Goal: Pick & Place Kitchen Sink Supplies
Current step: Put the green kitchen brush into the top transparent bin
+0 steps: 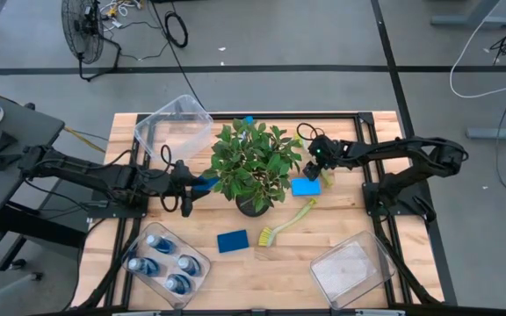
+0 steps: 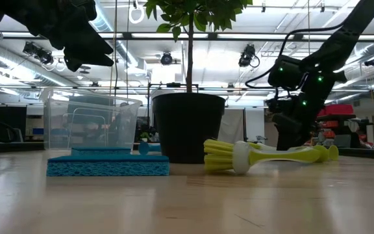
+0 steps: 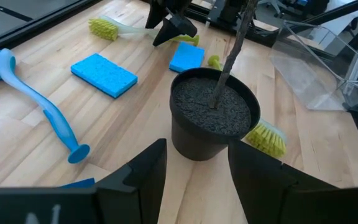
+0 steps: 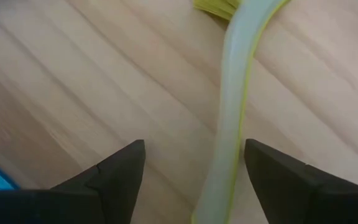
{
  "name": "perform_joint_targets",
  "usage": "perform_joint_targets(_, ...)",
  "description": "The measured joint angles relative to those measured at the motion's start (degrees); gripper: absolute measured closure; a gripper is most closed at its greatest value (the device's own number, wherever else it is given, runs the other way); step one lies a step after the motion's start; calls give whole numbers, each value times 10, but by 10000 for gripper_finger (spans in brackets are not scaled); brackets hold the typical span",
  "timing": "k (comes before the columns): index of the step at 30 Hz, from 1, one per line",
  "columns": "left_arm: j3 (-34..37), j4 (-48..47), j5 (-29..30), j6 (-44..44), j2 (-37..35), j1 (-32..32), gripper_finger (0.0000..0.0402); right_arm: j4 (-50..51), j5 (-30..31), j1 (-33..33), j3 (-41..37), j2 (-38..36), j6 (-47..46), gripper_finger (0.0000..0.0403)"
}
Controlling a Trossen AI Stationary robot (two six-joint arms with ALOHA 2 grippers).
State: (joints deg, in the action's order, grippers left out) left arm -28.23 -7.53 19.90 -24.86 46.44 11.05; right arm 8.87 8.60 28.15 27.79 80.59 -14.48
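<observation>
Pale wooden table (image 1: 332, 241) under me, its planks running slantwise below my right pincer (image 4: 194, 146), with a grey floor and a standing fan around it. That pincer hangs close over the boards with its two dark fingers spread wide and pinching nothing. The pale handle of a yellow-green dish brush (image 4: 232, 118) lies flat between them, closer to one finger than the other, and I cannot tell whether it touches either. Its bristles lie just ahead, past my fingertips. A flat blue sponge (image 1: 306, 186) lies just beside this pincer, towards the potted plant (image 1: 253, 162).

My left pincer (image 3: 197, 146) is on the other side of the plant, fingers also spread and holding nothing, facing the black pot (image 3: 211, 118), which stands upright near my tips. A blue brush (image 3: 36, 99) lies on the wood beside that pincer.

Further out, near the table's front edge, a second blue sponge (image 1: 233, 240) lies flat, and a second yellow-green brush (image 1: 284, 224) lies just beside it, its handle angled up towards the first sponge.

A clear bin (image 1: 196, 279) at the front left corner holds four small blue bottles (image 1: 161, 243) standing upright. A second clear bin (image 1: 376, 272) sits at the front right corner; what is in it I cannot tell. A third clear bin (image 1: 174, 127) lies tilted at the far left corner, behind my left arm
</observation>
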Motion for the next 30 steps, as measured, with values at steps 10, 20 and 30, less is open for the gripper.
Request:
perform_joint_targets(10, 0, 0, 0, 1, 0, 0, 225, -1, -17, 1, 1, 3, -15, 177)
perform_joint_targets(20, 0, 0, 0, 1, 0, 0, 225, 0, -18, 1, 1, 3, -15, 274)
perform_joint_targets(30, 0, 1, 0, 0, 0, 0, 225, 0, -21, 0, 1, 3, -9, 361)
